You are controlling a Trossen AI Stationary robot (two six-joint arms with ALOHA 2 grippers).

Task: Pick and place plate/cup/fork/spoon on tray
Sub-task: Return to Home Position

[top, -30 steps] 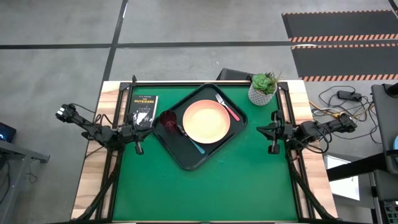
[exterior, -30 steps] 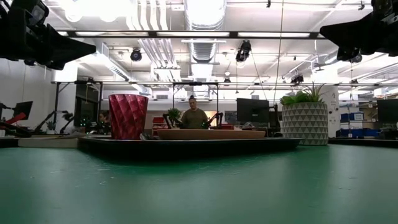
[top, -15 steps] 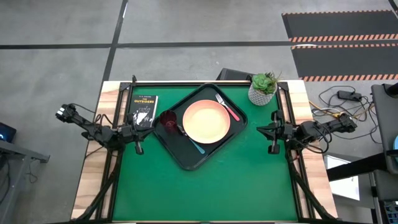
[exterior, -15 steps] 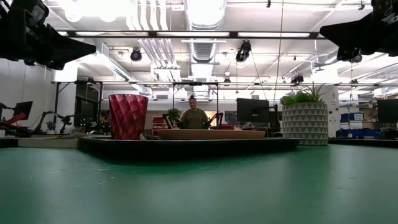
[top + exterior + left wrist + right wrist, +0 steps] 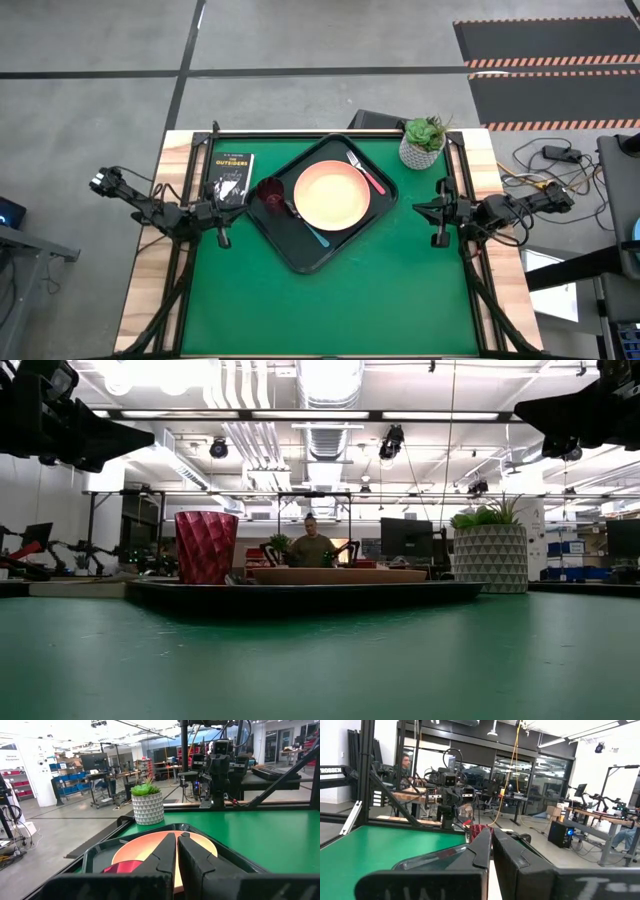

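Note:
The black tray [image 5: 283, 240] lies slantwise on the green table, toward its far side. On it rest the peach-pink plate [image 5: 331, 194], the maroon cup [image 5: 269, 192] left of the plate, the pink-handled fork [image 5: 366, 174] at the plate's far right and the teal-handled spoon [image 5: 312, 233] at its near left. My left gripper [image 5: 222, 217] is shut and empty at the table's left edge. My right gripper [image 5: 438, 213] is shut and empty at the right edge. Both hang above the table.
A small black book [image 5: 231, 177] lies at the far left, beside the tray. A white pot with a green plant [image 5: 423, 142] stands at the far right corner. The near half of the table [image 5: 330, 310] is bare green. A person [image 5: 314, 546] sits beyond the table.

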